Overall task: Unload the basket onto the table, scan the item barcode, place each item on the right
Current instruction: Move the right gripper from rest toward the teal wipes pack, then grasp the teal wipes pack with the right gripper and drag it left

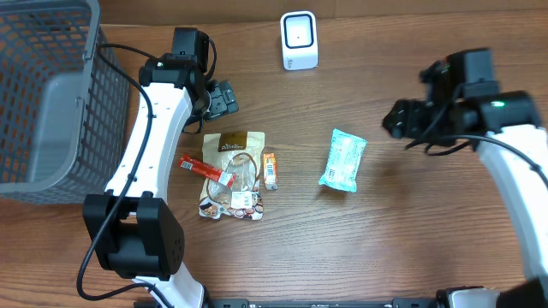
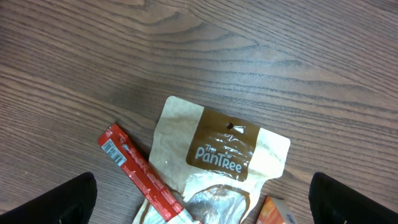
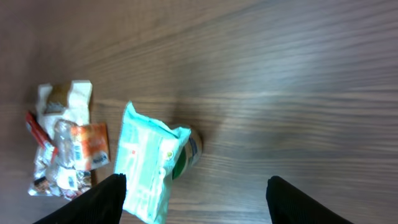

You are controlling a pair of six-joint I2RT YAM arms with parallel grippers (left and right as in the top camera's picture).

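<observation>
**On the worktop's right half: packet at eight o'clock of the right pincer**

On the overhead view, the pale green packet (image 1: 343, 160) lay propped on a round, can-like item partly hidden beneath it, near the right pincer (image 1: 396, 120) and at about eight o'clock from it. Its long axis ran nearly twelve to six, tipped a little toward one and seven. The right pincer's jaws stood apart with nothing between them; in the wrist view the packet sat just ahead of the left-hand finger (image 3: 102, 199), not between the two.

The left pincer (image 1: 224, 98) was wide open and empty too. It hung above the top edge of a brown pouch (image 1: 233, 171), which lay at six o'clock from it with a red stick (image 1: 205, 169) across it and a small orange bar (image 1: 270, 169) just beside it.

Judging by nearness, the packet fell to the right arm and the pouch cluster to the left. The white scanner (image 1: 299, 40) stood at the far edge, at about eleven o'clock from the packet. For a grasp across the packet's narrow width, the right pincer would need to shift toward eight o'clock and set its jaws along nine to three. Which face carried the barcode could not be told.
</observation>
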